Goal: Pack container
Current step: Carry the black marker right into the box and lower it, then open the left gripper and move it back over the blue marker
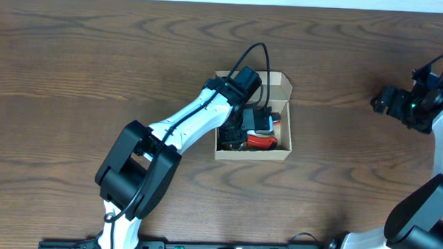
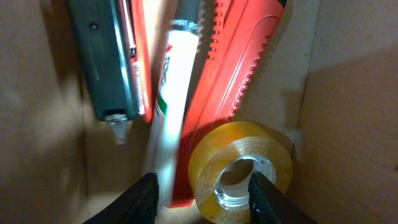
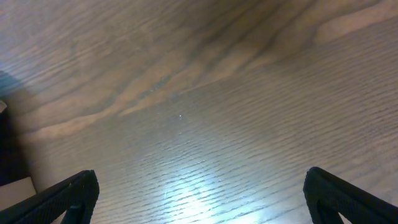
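The container (image 1: 250,155), a tan cardboard box with its flap lid open at the far side, sits mid-table. My left gripper (image 1: 240,131) reaches down inside it. In the left wrist view the box wall (image 2: 348,93) surrounds a black stapler (image 2: 106,62), a white marker (image 2: 171,106), a red utility knife (image 2: 242,62) and a roll of clear yellowish tape (image 2: 242,165). The left gripper (image 2: 205,202) is open, its right finger over the tape and its left finger beside it with a gap on the left. My right gripper (image 1: 381,100) is open and empty over bare table (image 3: 202,199).
The dark wood table (image 1: 97,76) surrounds the box. The left arm's white links (image 1: 184,123) slant from the front left up to the box. The right arm (image 1: 442,140) runs along the right edge.
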Controlling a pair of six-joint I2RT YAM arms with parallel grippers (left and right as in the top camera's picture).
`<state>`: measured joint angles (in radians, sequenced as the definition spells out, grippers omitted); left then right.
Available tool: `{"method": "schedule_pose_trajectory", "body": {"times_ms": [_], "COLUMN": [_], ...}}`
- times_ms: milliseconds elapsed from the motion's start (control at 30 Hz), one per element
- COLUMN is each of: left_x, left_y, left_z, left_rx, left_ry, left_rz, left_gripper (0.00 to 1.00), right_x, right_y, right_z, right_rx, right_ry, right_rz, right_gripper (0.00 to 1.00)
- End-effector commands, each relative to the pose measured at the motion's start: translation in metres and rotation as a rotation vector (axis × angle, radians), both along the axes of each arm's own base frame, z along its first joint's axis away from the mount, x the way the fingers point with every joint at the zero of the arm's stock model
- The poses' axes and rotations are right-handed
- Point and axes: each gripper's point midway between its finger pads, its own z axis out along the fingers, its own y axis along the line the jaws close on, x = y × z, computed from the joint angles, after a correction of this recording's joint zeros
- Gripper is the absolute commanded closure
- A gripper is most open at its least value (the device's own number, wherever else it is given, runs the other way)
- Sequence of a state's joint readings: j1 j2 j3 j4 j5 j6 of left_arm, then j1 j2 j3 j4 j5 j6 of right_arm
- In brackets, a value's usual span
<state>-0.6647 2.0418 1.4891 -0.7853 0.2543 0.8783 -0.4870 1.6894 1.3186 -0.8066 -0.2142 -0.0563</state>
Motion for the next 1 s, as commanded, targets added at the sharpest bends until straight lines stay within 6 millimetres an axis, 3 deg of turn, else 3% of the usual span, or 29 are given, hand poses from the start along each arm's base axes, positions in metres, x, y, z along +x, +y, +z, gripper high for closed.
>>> {"method": "schedule_pose_trajectory", "body": {"times_ms": [0, 133, 200, 333, 400, 433, 467, 600, 733, 833, 967], "left_x": [0.007, 0.019, 0.024, 0.034, 0.042, 0.045, 0.048, 0.049, 0.054, 0.039, 0.023], "left_y": [0.001, -0.001, -0.001, 0.01, 0.024, 0.031, 0.041, 0.085, 0.156, 0.212, 0.263], "left_z": [0.013, 0.051, 0.083, 0.149, 0.184, 0.201, 0.217, 0.265, 0.28, 0.269, 0.252], "left_rx": [0.003, -0.012, -0.027, -0.047, -0.055, -0.062, -0.068, -0.092, -0.099, -0.055, 0.092], "left_ry": [-0.034, -0.102, -0.14, -0.225, -0.287, -0.32, -0.352, -0.413, -0.392, -0.282, -0.341], "left_rz": [0.033, 0.058, 0.085, 0.212, 0.332, 0.397, 0.464, 0.63, 1.033, 1.373, 1.559], "left_gripper": [0.44, 0.43, 0.36, 0.31, 0.28, 0.13, 0.05, 0.05, 0.05, 0.05, 0.05], "right_x": [0.0, 0.0, 0.0, 0.0, 0.0, 0.0, 0.0, 0.0, 0.0, 0.0, 0.0], "right_y": [0.003, 0.003, 0.003, 0.003, 0.003, 0.003, 0.003, 0.003, 0.004, 0.004, 0.004], "right_z": [0.0, 0.0, 0.0, 0.0, 0.0, 0.0, 0.0, 0.0, 0.0, 0.0, 0.0], "right_rx": [0.014, 0.015, 0.014, 0.014, 0.014, 0.014, 0.014, 0.015, 0.018, 0.018, 0.018], "right_ry": [-0.007, -0.007, -0.007, -0.008, -0.007, -0.007, -0.007, -0.007, -0.008, -0.008, -0.008], "right_rz": [0.016, 0.016, 0.016, 0.017, 0.016, 0.016, 0.016, 0.016, 0.018, 0.018, 0.018], "right_gripper": [0.01, 0.01, 0.01, 0.01, 0.01, 0.01, 0.01, 0.01, 0.01, 0.01, 0.01]}}
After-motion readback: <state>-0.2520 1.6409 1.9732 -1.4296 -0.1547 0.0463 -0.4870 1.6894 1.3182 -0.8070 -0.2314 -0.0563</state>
